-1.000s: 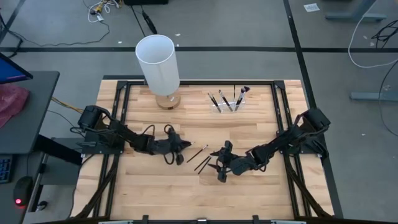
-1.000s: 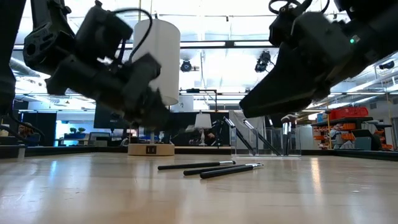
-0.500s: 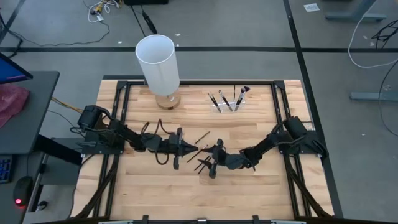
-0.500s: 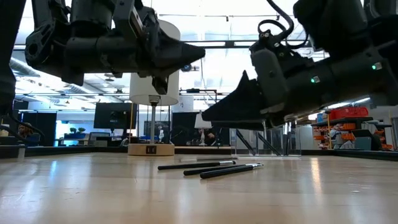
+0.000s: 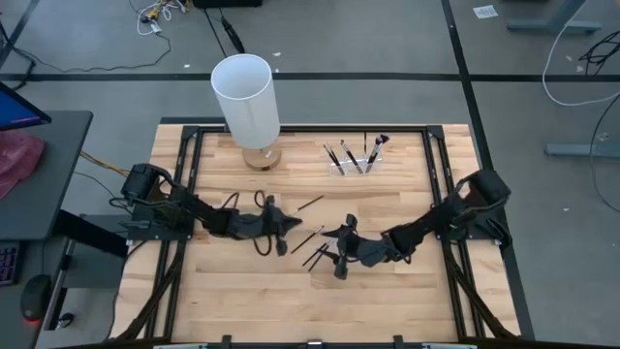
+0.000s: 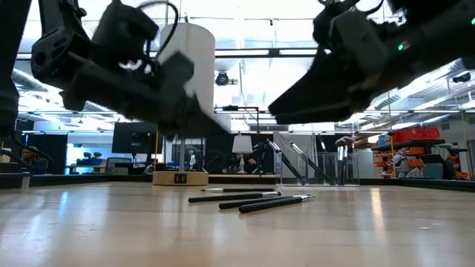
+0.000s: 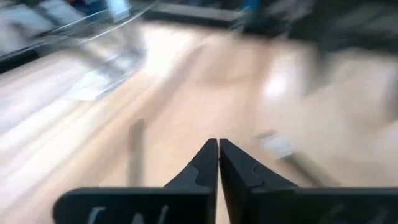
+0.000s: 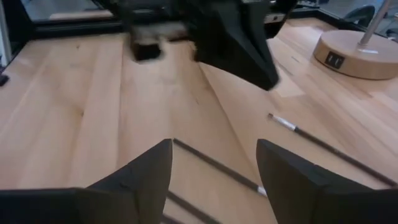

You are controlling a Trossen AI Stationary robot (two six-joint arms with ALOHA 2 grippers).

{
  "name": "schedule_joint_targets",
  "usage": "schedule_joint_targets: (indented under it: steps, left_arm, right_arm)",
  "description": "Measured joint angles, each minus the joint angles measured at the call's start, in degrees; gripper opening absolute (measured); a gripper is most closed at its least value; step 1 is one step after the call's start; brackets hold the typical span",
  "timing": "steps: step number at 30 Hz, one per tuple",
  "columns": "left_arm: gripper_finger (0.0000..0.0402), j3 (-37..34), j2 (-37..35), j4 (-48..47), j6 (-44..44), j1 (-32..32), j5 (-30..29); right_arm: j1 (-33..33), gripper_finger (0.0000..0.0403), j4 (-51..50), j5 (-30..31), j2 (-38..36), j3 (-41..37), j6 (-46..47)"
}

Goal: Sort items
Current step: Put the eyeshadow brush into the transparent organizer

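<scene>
Three dark sticks [image 5: 312, 250] lie loose on the wood at the table's middle, and one more brush [image 5: 310, 204] lies a little farther back. In the low view the sticks [image 6: 252, 199] rest flat on their sides. Several brushes stand in the small clear holder [image 5: 353, 161] at the far side. My left gripper [image 5: 288, 230] is shut and hovers just left of the sticks, holding nothing. My right gripper [image 5: 335, 250] is open and hovers just right of them. In its wrist view a dark stick [image 8: 211, 162] runs under the gap between its fingers, and a silver-ferruled brush [image 8: 311, 144] lies beside it.
A tall white cylinder lamp [image 5: 246, 102] on a round wooden base stands at the far left. The table's black frame rails [image 5: 184, 174] run along its left and right sides. Bare wood [image 5: 320, 305] lies toward the near edge.
Both grippers reached in toward the middle of the table, then drew back to about where they were. A brush now lies on the wood farther back than the other sticks, where none lay a second ago. The three sticks have not moved.
</scene>
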Motion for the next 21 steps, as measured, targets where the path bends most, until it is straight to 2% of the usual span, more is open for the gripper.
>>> schedule_joint_targets:
  steps: [2, 4, 9, 12, 16, 18, 21]
  left_arm:
    - [0.0035, -0.02, 0.0, -4.08, 0.0, 1.33, -3.0]
    - [0.0063, -0.04, 0.0, -6.68, -0.87, 3.35, -3.15]
    - [0.0156, 0.0, 0.78, -8.95, -3.42, 11.3, 5.88]
    - [0.0198, -0.13, 2.15, -9.09, -2.81, 15.71, 8.27]
    - [0.021, -0.06, 4.74, -7.36, 2.26, 18.7, 12.32]
    - [0.0202, 0.01, 6.91, -5.69, 3.85, 19.4, 14.59]
    - [0.0184, 0.02, 9.88, -4.56, 4.15, 20.4, 14.47]
  right_arm:
    - [0.5, 0.0235, -2.59, 0.4, -1.68, 0.0, 0.94]
    - [0.92, 0.0235, -3.42, 1.4, -2.28, 0.0, 1.26]
    - [1.24, 0.0235, -3.48, 2.19, -2.29, 0.0, 1.28]
    - [1.24, 0.0235, -3.5, 2.19, -2.29, 0.0, 1.28]
    - [1.24, 0.0235, -3.54, 2.19, -2.29, 0.0, 1.26]
    - [1.24, 0.0235, -3.53, 2.19, -2.29, 0.0, 1.13]
    - [1.24, 0.0235, -3.52, 2.18, -2.29, 0.0, 1.08]
